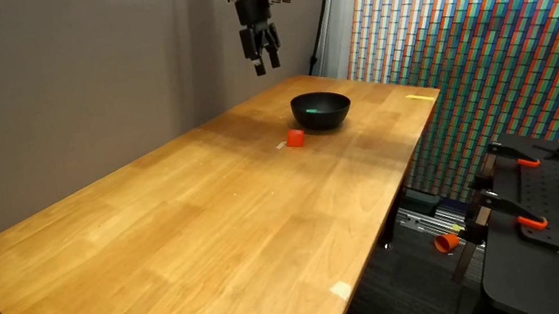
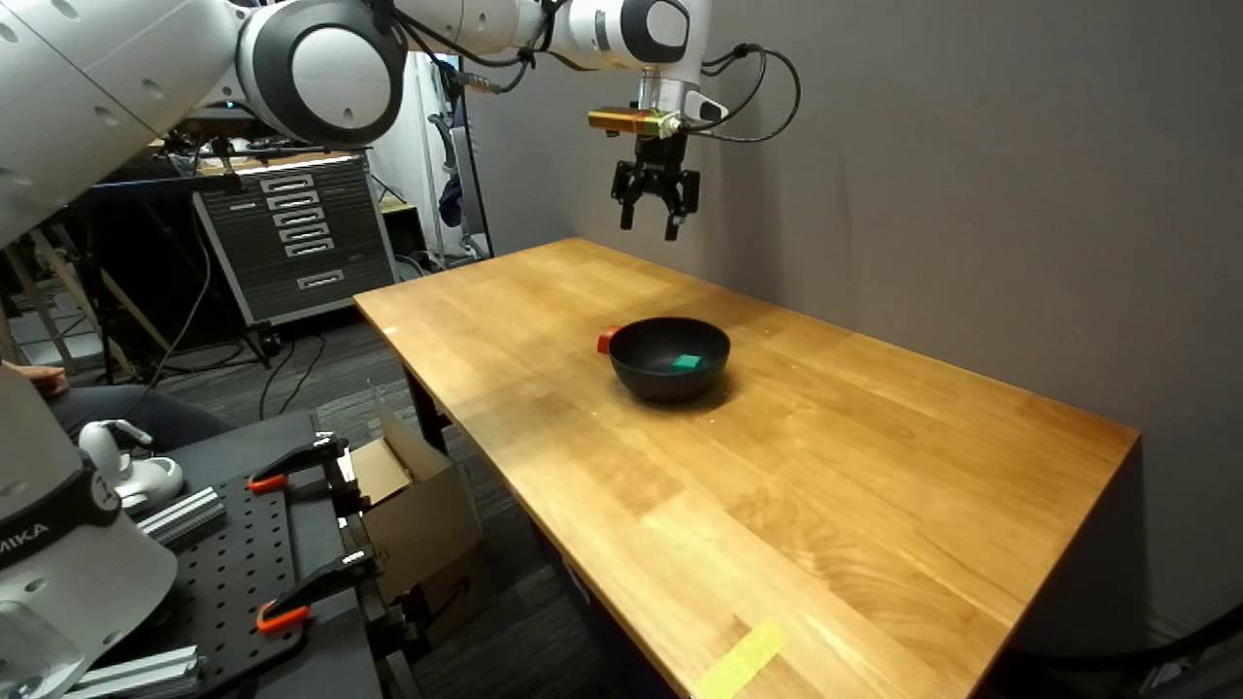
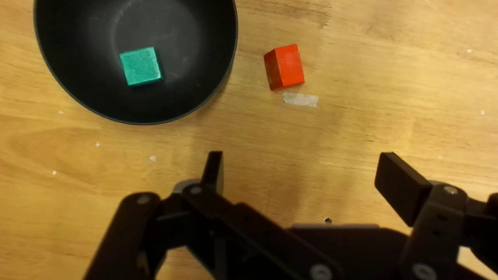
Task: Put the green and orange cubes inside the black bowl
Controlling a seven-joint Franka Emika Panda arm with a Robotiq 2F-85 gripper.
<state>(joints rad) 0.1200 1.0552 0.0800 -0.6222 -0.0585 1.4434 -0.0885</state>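
Hand spread, its black fingers well apart across the lower part of the wrist frame, worktop showing through the gap. In both exterior views it hangs fingers-down from the arm, high over the worktop, with the grey-brown wall behind. Upper left of the wrist frame: black bowl, upright on the wood, its top portion cut by the frame edge. Inside it, low down, the green cube; whether it lies flat or leans on the curve, cannot tell. Outside it, the orange cube, nearly red in this light, sits on the worktop at upper centre-right of the same frame, near the bowl but with a visible gap. Scrap of pale tape just below that cube in the wrist frame. In an exterior view the orange cube is partly hidden, showing past the bowl's left side. Surroundings: yellow tape on the worktop at the bottom of an exterior view, drawer cabinet upper left, cardboard box lower left of centre; multicoloured backdrop upper right in an exterior view, orange cup-like thing on the floor, lower right.
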